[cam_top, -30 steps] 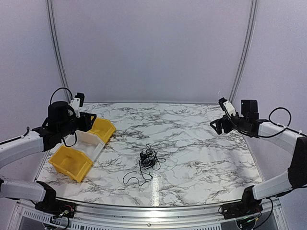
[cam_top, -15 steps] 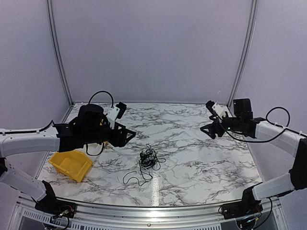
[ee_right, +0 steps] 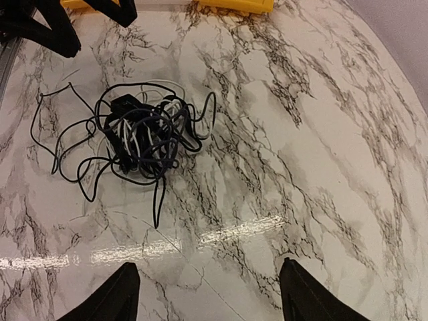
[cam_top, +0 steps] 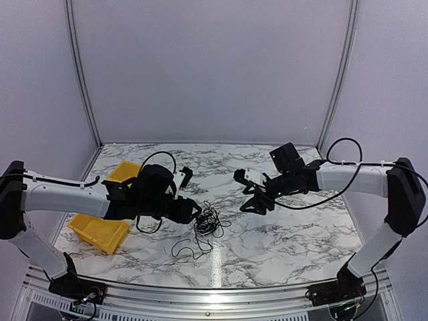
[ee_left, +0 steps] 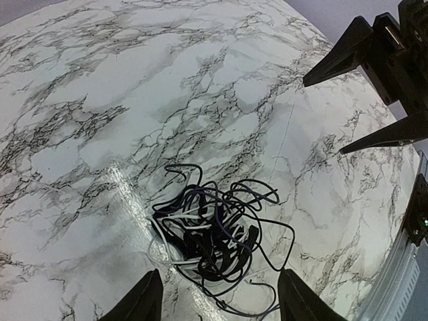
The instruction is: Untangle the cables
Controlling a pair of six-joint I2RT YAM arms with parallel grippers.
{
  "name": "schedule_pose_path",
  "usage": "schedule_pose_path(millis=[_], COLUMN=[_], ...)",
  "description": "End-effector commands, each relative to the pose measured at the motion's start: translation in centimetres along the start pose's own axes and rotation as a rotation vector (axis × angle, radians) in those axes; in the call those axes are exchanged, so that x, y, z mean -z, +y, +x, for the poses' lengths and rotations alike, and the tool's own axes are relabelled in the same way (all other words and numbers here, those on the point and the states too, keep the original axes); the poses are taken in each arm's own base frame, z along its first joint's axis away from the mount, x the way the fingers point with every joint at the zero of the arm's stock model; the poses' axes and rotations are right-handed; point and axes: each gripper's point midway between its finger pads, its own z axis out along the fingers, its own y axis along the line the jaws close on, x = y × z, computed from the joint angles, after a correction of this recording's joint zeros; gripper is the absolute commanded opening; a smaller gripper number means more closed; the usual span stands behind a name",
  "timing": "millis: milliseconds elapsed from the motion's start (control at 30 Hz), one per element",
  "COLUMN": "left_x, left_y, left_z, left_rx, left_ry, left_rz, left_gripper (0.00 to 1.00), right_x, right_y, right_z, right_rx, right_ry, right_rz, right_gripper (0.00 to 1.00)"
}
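Observation:
The cables lie in a knotted clump of thin black wires on the marble table, with a loose loop trailing toward the near edge. My left gripper hangs open just left of the clump. In the left wrist view the cables sit right in front of its spread fingertips, and nothing is gripped. My right gripper is open, above the table to the right of the clump and apart from it. Its wrist view shows the cables ahead and bare marble between its fingers.
Two yellow bins stand at the table's left side, behind the left arm. The right gripper's black fingers show at the top right of the left wrist view. A bright glare strip crosses the marble near the front edge.
Both arms have swung inward toward the clump: the left from over the bins to just beside it, the right leftward from the far right side. The clump has not moved.

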Motion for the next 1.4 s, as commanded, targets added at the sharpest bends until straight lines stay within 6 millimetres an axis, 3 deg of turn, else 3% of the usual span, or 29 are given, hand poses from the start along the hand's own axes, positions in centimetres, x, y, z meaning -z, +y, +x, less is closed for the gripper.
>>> schedule_pose_path(millis=[0, 200, 367, 667, 833, 1033, 1367], left_x=[-0.7, -1.6, -2.4, -2.7, -2.7, -2.8, -4.4], left_y=[0.3, 1.1, 2.1, 2.7, 2.5, 2.0, 1.0], left_z=[0.4, 0.7, 1.2, 1.4, 1.1, 1.0, 0.5], left_rx=[0.028, 0.048, 0.063, 0.126, 0.143, 0.146, 0.147], left_ry=[-0.001, -0.051, -0.053, -0.108, -0.124, -0.125, -0.143], left_rz=[-0.019, -0.036, -0.081, -0.09, -0.072, -0.046, -0.013], left_gripper=[0.61, 0.58, 0.57, 0.56, 0.57, 0.57, 0.62], right_x=[-1.7, -4.2, -5.2, -6.3, -8.0, -8.1, -8.2], right_y=[-0.1, 0.5, 0.9, 3.7, 2.4, 2.7, 2.1], right_z=[-1.8, -2.5, -3.5, -4.6, -4.0, -4.2, -4.4], right_rx=[0.022, 0.018, 0.014, 0.023, -0.035, -0.052, -0.08], right_ry=[-0.022, -0.002, -0.005, 0.002, 0.046, 0.033, 0.016], right_rz=[-0.041, -0.127, -0.184, -0.29, -0.248, -0.264, -0.225], right_gripper=[0.69, 0.59, 0.56, 0.56, 0.48, 0.44, 0.01])
